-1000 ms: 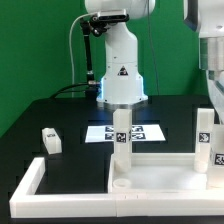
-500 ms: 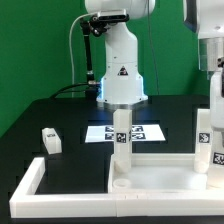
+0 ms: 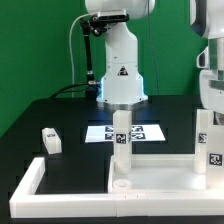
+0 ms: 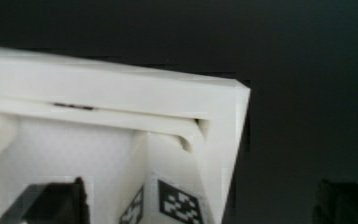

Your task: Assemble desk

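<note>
The white tabletop panel lies upside down at the front, and its corner fills the wrist view. One white tagged leg stands upright on its left corner. Another leg stands upright at the exterior view's right, by the panel's right corner. My gripper hangs just above that right leg. In the wrist view a tagged leg sits between my gripper's dark fingers, which stand wide apart and clear of it. A loose leg lies on the black table at the left.
The long white border rail runs along the front left. The marker board lies flat behind the panel, in front of the robot's base. A green wall stands behind.
The jaws have opened and let go of the right leg, which stays upright. The gripper has moved slightly sideways.
</note>
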Available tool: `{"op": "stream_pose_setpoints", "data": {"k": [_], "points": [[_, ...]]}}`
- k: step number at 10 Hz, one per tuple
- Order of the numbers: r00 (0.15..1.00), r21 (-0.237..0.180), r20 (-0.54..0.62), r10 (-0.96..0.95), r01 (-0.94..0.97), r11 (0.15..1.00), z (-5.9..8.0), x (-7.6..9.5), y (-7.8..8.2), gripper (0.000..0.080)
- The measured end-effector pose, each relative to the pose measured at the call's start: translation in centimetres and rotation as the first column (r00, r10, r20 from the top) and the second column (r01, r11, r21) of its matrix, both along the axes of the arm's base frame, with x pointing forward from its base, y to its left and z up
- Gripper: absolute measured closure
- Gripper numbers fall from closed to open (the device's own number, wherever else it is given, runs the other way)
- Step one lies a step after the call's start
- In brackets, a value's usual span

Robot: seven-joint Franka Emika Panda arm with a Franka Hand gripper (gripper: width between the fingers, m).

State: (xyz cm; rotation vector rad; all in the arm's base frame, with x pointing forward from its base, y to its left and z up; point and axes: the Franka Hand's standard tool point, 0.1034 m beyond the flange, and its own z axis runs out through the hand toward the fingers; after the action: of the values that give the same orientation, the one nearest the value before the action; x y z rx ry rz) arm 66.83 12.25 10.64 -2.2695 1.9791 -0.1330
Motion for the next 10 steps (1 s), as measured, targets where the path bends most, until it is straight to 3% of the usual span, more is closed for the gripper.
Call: {"op": "stream_pose_setpoints", "data": {"k": [3, 5, 8, 9, 10], "points": [[0.961, -0.051, 0.003, 0.276, -0.276, 0.96, 0.0, 0.0, -0.6, 0.015], [0.886, -0.083, -0.001, 0.463, -0.462, 0.883, 0.3, -0.6, -2.4, 0.015], [0.74, -0.137, -0.035, 0.672, -0.669, 0.73, -0.2, -0.5, -3.2, 0.0151], [0.747, -0.135, -0.034, 0.664, -0.661, 0.738, -0.2, -0.5, -3.2, 0.0151], [0.763, -0.132, -0.032, 0.645, -0.643, 0.754, -0.2, -0.5, -3.2, 0.0203]]}}
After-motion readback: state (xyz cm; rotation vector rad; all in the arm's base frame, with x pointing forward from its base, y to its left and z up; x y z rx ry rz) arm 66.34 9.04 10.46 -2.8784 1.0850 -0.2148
